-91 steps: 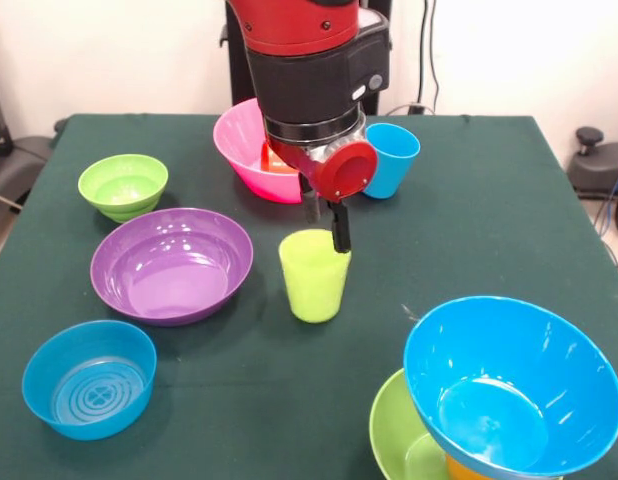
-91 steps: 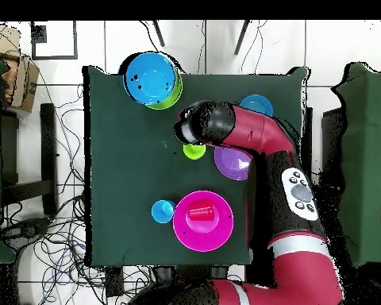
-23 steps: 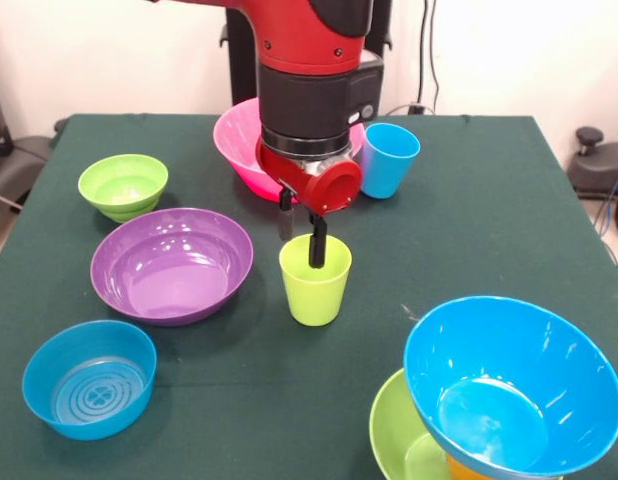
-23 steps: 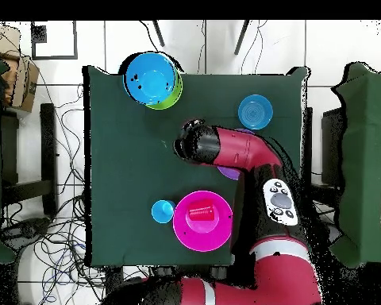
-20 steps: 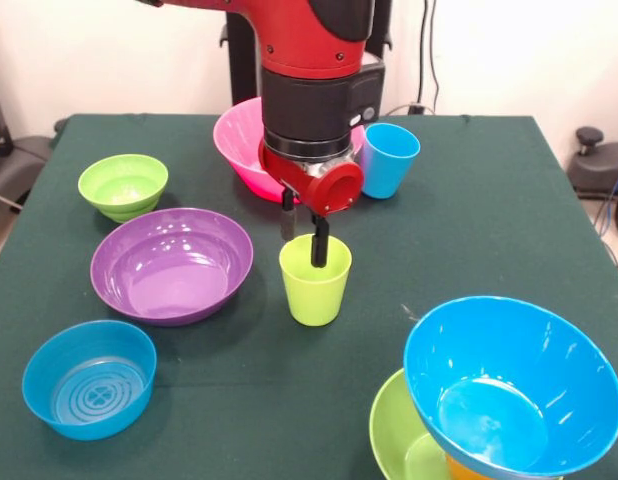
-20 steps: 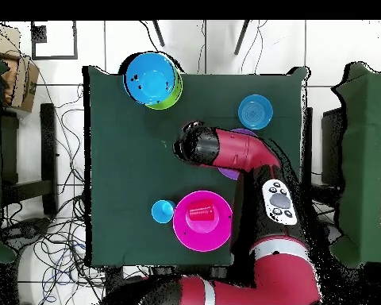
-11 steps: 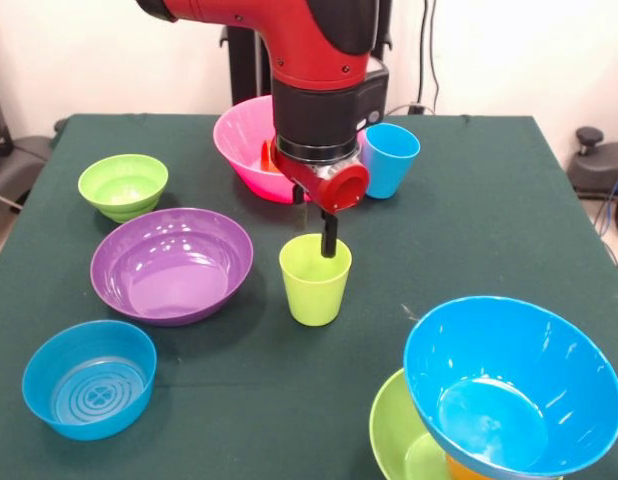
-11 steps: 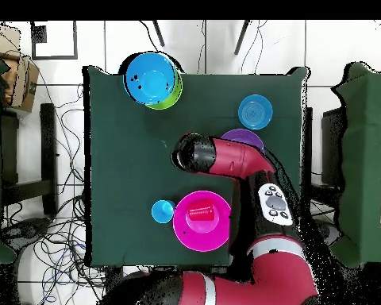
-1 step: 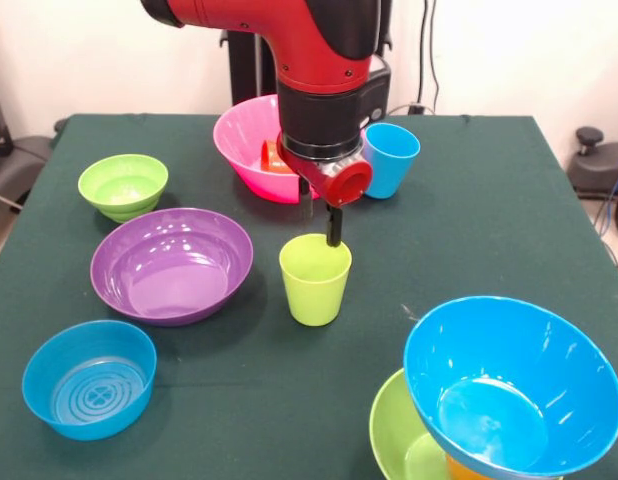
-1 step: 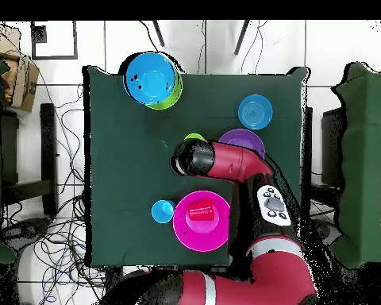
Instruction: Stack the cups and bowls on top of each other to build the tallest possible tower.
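Observation:
The lime green cup stands upright mid-table; in the overhead view only a sliver of this cup shows past the arm. My gripper hangs open just above and behind its far rim, holding nothing. The tower stands at the near right: a large blue bowl on an orange cup inside a large lime green bowl. A red cup lies in the pink bowl. A light blue cup stands beside it.
The purple bowl, the small lime green bowl and the small blue bowl with a ringed base line the left side. Overhead, the arm lies across the purple bowl and hides the small lime green bowl.
My gripper has come down near the lime green cup and drawn back toward the pink bowl. The cup stays standing in place.

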`<state>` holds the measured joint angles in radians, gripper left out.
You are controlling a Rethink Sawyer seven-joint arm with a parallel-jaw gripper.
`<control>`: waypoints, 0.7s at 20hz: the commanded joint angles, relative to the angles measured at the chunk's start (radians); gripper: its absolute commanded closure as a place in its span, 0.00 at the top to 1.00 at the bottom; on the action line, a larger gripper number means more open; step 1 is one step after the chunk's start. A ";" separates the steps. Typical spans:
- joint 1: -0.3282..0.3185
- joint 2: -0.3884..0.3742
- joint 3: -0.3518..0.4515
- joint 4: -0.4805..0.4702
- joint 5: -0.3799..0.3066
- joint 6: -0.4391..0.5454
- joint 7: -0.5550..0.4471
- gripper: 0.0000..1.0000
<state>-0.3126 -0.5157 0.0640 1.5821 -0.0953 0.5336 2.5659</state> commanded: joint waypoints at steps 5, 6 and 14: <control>-0.015 0.067 0.037 0.041 -0.020 0.080 -0.029 1.00; -0.016 0.071 0.029 0.036 -0.029 0.078 -0.033 1.00; -0.013 0.098 -0.009 0.003 -0.059 0.041 -0.033 1.00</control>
<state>-0.3179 -0.4867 0.0471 1.5854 -0.0954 0.5435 2.5659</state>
